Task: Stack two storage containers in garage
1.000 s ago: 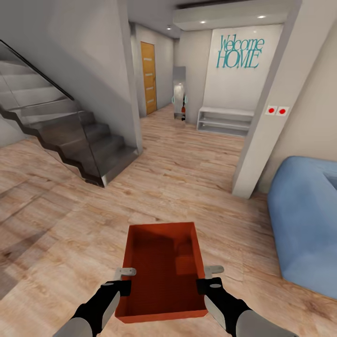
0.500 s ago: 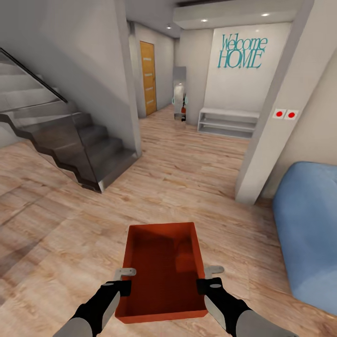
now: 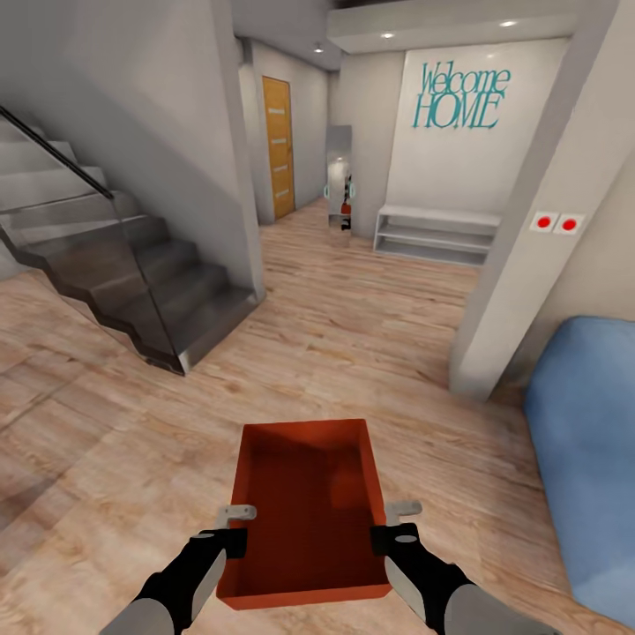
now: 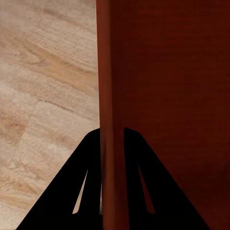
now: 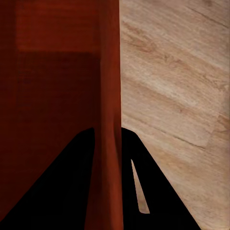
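Nearest the robot, the orange-red rectangular open-topped storage container (image 3: 309, 511) is carried low in front of the trunk, level and empty, above the light wood-plank floor (image 3: 115, 459). The left pincer (image 3: 236, 527) pinches the container's left wall, and the left wrist view shows that wall (image 4: 109, 120) running up between the two dark fingers (image 4: 79, 191), one inside the bin and one outside. The right pincer (image 3: 394, 523) pinches the right wall the same way, and the right wrist view shows the wall (image 5: 110, 96) clamped between its fingers (image 5: 153, 191). Gripping opposite walls at matching points most likely keeps the bin balanced and its mouth up while the base travels.

To the right, just past the bin, sits the rounded blue sofa (image 3: 591, 441), so the robot appears to be in the living room, with the garage not yet reached. Beyond it a pale square pillar (image 3: 529, 220) carries two red round switches (image 3: 556, 223). On the left a dark staircase with a glass balustrade (image 3: 123, 273) rises away. Farther on, a hallway holds a low white shelf unit (image 3: 437, 234), a tall narrow mirror (image 3: 338, 181) and a wood-panelled orange door (image 3: 277, 145). Teal lettering (image 3: 460, 97) on the far white wall reads "Welcome HOME".
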